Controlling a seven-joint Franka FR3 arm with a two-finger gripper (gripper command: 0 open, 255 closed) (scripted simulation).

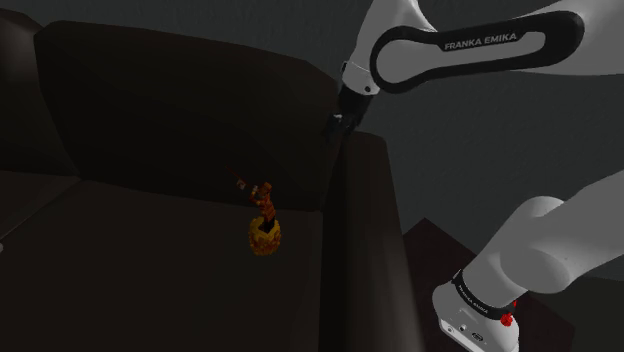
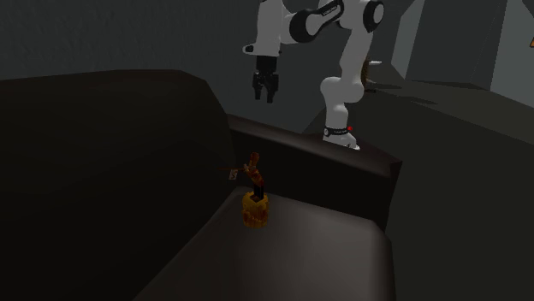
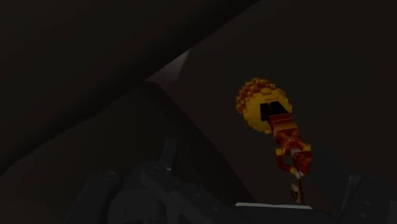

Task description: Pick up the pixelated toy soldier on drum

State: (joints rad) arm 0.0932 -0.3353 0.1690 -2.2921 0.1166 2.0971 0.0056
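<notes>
The toy soldier (image 2: 254, 195) is a blocky, pixel-like figure in red and orange with darker patches. It stands upright on a small round drum (image 2: 254, 214) that is yellow-orange with red flecks. In the wrist view the drum's top is a yellow disc with a dark square notch where the figure's feet meet it, and the red body stretches from it toward the gripper. The toy stands on the dark brown seat (image 2: 325, 248) of a sofa, close to the corner where the backrest and the armrest (image 2: 342, 162) meet. That puts it near the centre of the shoulder view and just left of centre in the second exterior view.

White capitals reading "FRANKA EMIKA" (image 1: 480, 42) run along the dark band of the arm link in the shoulder view's upper right. A dark ring lower on the arm, at that view's lower right, bears small writing too fine to read.

The gripper (image 2: 264, 97) hangs in the upper middle of the second exterior view with its fingers pointing down. It is well above the toy and over the sofa's corner. Its two black fingers stand a little apart with a gap between them, released and grasping nothing. The toy is untouched.
</notes>
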